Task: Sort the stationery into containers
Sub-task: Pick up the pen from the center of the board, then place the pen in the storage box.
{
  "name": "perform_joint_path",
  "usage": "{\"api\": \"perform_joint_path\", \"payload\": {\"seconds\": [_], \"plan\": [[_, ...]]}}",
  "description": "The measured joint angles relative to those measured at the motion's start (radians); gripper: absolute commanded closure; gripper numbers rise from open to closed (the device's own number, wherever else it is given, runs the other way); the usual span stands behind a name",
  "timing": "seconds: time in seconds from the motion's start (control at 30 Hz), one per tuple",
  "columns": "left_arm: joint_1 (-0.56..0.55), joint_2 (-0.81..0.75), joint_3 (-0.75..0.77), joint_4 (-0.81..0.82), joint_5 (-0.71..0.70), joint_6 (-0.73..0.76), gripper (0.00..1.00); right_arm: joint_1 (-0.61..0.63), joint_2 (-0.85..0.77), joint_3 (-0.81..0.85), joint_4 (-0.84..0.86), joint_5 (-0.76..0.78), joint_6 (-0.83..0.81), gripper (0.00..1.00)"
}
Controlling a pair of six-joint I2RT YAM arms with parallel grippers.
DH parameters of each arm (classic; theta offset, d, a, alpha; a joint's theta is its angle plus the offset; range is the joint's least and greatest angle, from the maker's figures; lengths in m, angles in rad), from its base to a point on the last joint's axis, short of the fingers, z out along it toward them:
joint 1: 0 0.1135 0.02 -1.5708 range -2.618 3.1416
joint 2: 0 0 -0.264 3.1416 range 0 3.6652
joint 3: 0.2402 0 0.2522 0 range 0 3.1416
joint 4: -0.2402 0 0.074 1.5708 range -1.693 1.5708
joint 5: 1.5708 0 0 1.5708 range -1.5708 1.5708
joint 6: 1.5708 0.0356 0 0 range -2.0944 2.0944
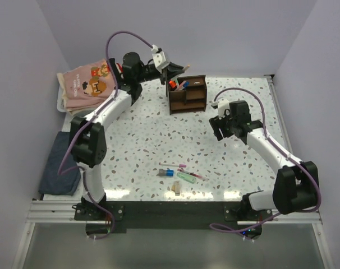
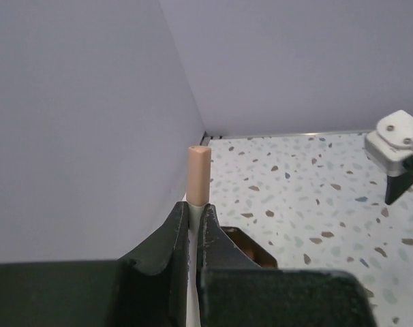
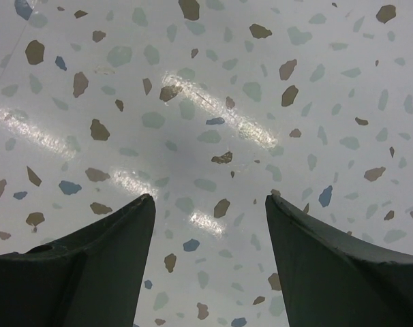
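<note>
Left tool (image 2: pixel 195 211) — tight on beige pen (image 2: pixel 197 174) — over organizer (image 1: pixel 188 95)

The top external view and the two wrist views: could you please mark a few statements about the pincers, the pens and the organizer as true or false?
1. The left pincer is shut on a slim beige pen. True.
2. The right pincer grips a marker. False: it is open above bare speckled tabletop.
3. A cluster of small pens and markers lies loose near the table's front edge. True.
4. The dark brown wooden desk organizer is empty. False: colourful items stand in its left end.
</note>
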Motion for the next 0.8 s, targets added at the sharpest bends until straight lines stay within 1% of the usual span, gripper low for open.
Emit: {"api": "perform_joint_path", "payload": {"seconds": [0.1,0.2,0.27,0.43,0.63,0.8], "plan": [[0.027,0.192,0.179,0.185,0.011,-0.150,1.00,0.000,0.011,0.021,0.000,0.010,-0.001,0.30],[0.036,0.340,0.296,0.255,-0.001,-0.229,1.00,-0.001,0.019,0.032,0.000,0.018,-0.003,0.30],[0.038,0.399,0.314,0.275,-0.006,-0.263,1.00,-0.004,0.029,0.043,-0.002,0.020,-0.006,0.30],[0.038,0.456,0.314,0.314,-0.006,-0.324,1.00,-0.005,0.056,0.069,-0.016,0.033,-0.017,0.30],[0.041,0.460,0.314,0.389,-0.006,-0.357,1.00,-0.006,0.091,0.104,-0.025,0.045,-0.023,0.30],[0.053,0.467,0.290,0.422,-0.005,-0.359,1.00,-0.006,0.122,0.128,-0.026,0.045,-0.025,0.30]]}}
